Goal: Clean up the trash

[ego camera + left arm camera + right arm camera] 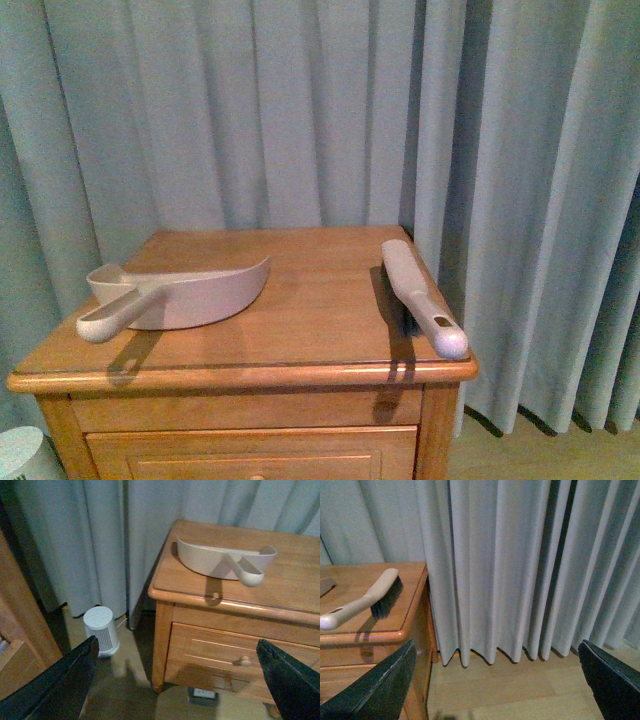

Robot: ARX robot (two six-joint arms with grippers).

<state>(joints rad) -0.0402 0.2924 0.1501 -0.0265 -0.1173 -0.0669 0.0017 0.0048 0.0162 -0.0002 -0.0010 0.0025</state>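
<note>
No white wad of trash shows in any view. A beige dustpan (pixel 175 293) lies on the left of the wooden nightstand (pixel 300 330), its handle toward the front edge; it also shows in the left wrist view (pixel 220 560). A beige hand brush (pixel 420 295) lies along the nightstand's right edge, also in the right wrist view (pixel 367 597). My left gripper (pixel 177 680) is open and empty, low in front of the nightstand's left side. My right gripper (pixel 497 680) is open and empty, over the floor to the right of the nightstand. Neither arm shows in the front view.
Grey curtains (pixel 320 110) hang behind and to the right of the nightstand. A small white cylindrical appliance (pixel 101 631) stands on the floor left of the nightstand. A drawer with a knob (pixel 244 661) faces front. Wooden furniture (pixel 20 645) stands at the far left.
</note>
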